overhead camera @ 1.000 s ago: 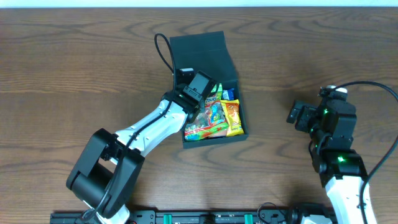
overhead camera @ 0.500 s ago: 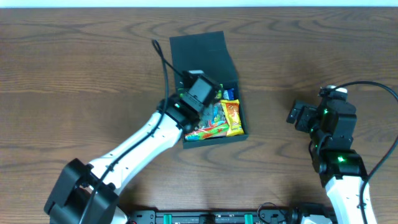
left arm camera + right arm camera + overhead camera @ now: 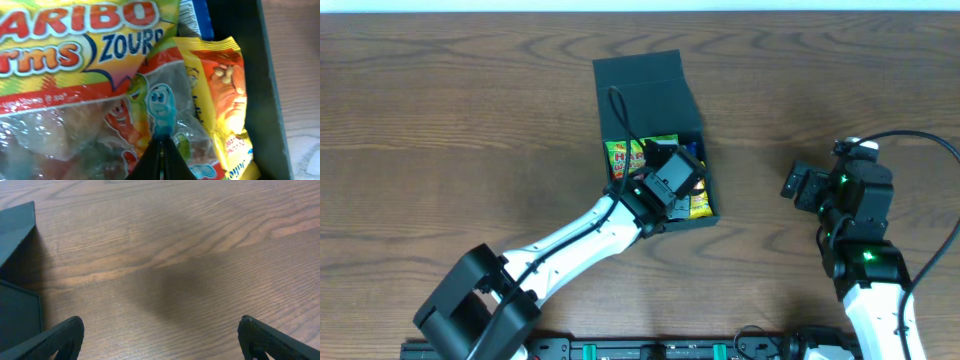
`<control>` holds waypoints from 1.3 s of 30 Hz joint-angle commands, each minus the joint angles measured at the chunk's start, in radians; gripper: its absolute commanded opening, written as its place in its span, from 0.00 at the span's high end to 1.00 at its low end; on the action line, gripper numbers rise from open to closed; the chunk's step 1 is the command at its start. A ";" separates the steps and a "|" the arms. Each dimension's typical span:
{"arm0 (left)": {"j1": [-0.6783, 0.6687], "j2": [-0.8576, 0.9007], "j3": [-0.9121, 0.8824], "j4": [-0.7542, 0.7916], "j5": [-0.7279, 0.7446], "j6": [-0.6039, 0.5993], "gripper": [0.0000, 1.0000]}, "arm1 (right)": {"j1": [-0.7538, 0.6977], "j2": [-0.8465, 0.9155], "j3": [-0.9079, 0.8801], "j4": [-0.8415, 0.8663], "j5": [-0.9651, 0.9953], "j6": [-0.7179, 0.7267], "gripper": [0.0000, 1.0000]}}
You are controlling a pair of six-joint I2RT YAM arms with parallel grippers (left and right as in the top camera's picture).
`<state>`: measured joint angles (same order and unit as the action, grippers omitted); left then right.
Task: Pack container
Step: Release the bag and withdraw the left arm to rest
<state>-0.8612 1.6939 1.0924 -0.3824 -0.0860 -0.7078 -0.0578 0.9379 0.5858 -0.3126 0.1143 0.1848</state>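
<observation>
The container (image 3: 645, 85) is a dark box with its lid swung open to the far side, near the table's middle. Inside lie a Haribo worms packet (image 3: 623, 155), a yellow snack packet (image 3: 701, 206) and a blue packet. My left gripper (image 3: 675, 185) is inside the box over the packets. In the left wrist view its fingers (image 3: 162, 146) are shut, tips together, resting on the Haribo packet (image 3: 75, 60), with the yellow packet (image 3: 225, 95) and the box wall (image 3: 262, 75) to the right. My right gripper (image 3: 798, 185) is open and empty above bare table (image 3: 160, 335).
The container's edge and lid show at the left of the right wrist view (image 3: 17, 315). A blue packet (image 3: 197, 17) lies at the box's far right corner. Wood table (image 3: 440, 120) surrounds the box.
My left gripper has moved from the box's left side toward its near right corner, over the packets. The Haribo packet's upper part has come into view. The right arm has not moved.
</observation>
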 commanded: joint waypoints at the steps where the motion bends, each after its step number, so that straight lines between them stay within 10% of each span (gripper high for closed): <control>1: -0.010 0.021 -0.001 -0.021 0.009 -0.024 0.94 | -0.008 -0.001 -0.010 0.002 0.012 -0.010 0.01; 18: 0.055 -0.464 0.045 -0.421 -0.285 -0.033 0.94 | -0.008 -0.001 -0.010 0.002 0.012 -0.010 0.01; 39: 0.989 -0.733 0.045 -0.684 -0.009 0.103 0.94 | -0.008 0.000 -0.010 0.025 0.008 -0.007 0.01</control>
<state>0.0296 0.9882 1.1175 -1.0496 -0.1490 -0.6266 -0.0578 0.9379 0.5838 -0.2874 0.1135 0.1848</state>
